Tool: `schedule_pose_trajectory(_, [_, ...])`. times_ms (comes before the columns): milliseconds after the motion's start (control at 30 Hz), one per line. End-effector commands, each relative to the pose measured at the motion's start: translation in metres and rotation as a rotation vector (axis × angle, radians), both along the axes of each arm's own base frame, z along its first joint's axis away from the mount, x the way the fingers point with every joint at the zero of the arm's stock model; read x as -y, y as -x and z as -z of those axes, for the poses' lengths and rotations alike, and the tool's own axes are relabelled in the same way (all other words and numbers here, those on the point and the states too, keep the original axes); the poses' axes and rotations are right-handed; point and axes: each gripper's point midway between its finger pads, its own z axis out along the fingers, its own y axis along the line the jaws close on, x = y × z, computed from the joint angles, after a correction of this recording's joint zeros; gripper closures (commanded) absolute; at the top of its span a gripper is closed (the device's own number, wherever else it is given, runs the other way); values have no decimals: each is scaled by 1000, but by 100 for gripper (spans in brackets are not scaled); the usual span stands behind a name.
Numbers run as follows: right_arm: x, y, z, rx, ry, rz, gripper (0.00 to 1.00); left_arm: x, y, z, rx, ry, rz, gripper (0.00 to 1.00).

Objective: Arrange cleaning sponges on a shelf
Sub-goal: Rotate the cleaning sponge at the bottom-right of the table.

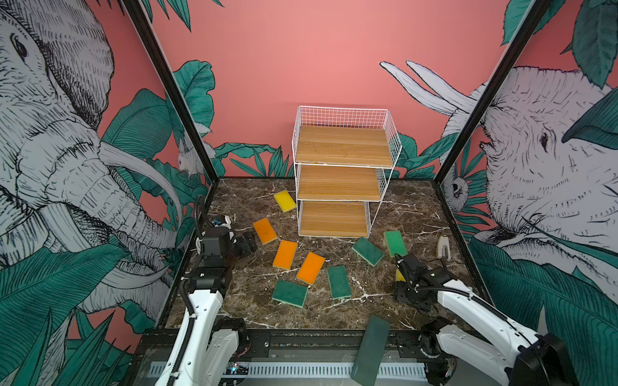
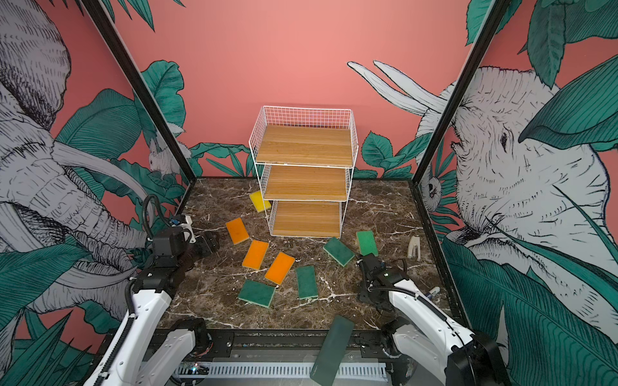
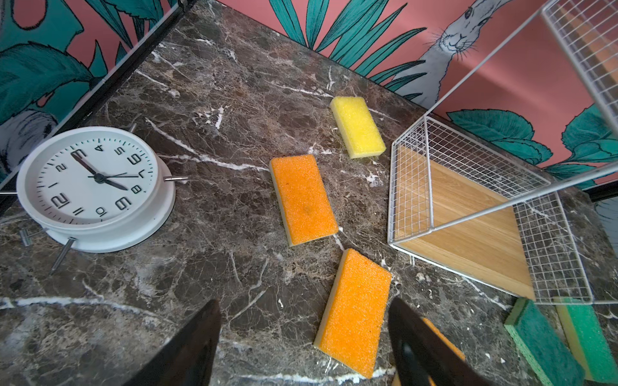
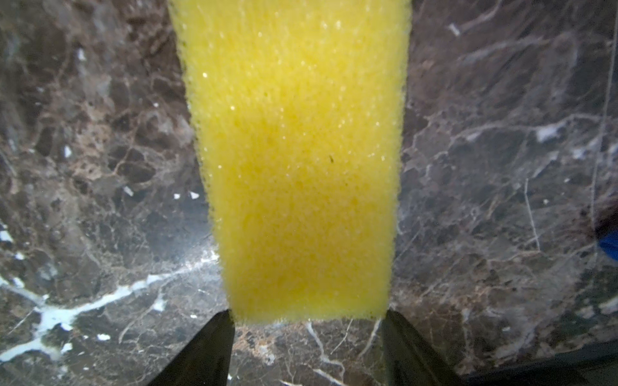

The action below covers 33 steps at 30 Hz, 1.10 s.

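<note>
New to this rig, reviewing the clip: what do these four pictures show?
Two robot arms with two-finger grippers work over a marble table. Both top views come from one camera head above; the other two pictures come from cameras on the wrists. At the back stands a three-tier wire shelf, no sponge on it. On the table lie three orange sponges, four green sponges, a yellow sponge beside the shelf, a white alarm clock, a stapler and a dark slab at the front edge. The left gripper is open and empty. The right gripper straddles a second yellow sponge; a grip cannot be confirmed.
</note>
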Motion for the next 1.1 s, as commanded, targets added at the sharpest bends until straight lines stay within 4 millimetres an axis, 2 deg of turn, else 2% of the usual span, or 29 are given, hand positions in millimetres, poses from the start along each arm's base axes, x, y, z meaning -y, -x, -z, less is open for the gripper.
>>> schedule_pose_trajectory(0, [-1, -3, -6, 0, 8, 14, 28, -1, 1, -12, 8, -5, -6, 20])
schedule_pose_trajectory(400, [-6, -6, -6, 3, 8, 52, 19, 1, -1, -16, 7, -31, 24, 19])
schedule_pose_trajectory(867, [-17, -18, -5, -5, 79, 42, 21, 5, -1, -17, 13, -49, 62, 18])
schedule_pose_trajectory(1067, [-27, -24, 2, 42, 52, 134, 20, 10, -5, -14, 4, -49, 97, 17])
